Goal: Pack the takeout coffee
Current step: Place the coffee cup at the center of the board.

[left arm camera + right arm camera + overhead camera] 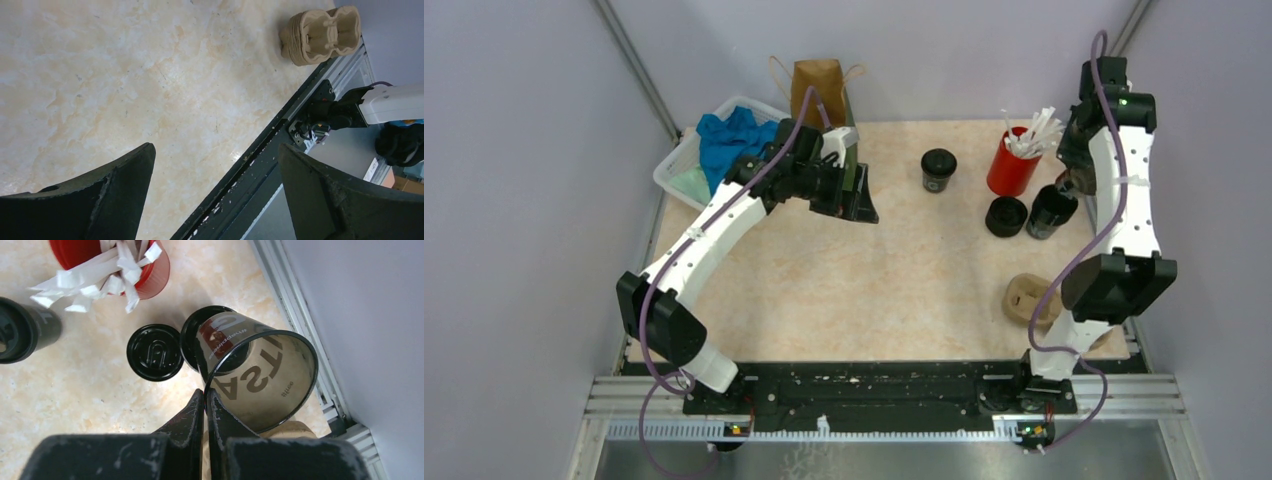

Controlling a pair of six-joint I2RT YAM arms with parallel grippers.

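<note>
The right end effector (205, 396) clamps the thin rim of a lidless black disposable cup (260, 375), probably to carry it, while the left end effector (216, 148) hangs spread, empty.

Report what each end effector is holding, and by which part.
The right end effector is shut on the black cup, pinching the wall at its open rim. The left end effector is open and holds nothing.
</note>
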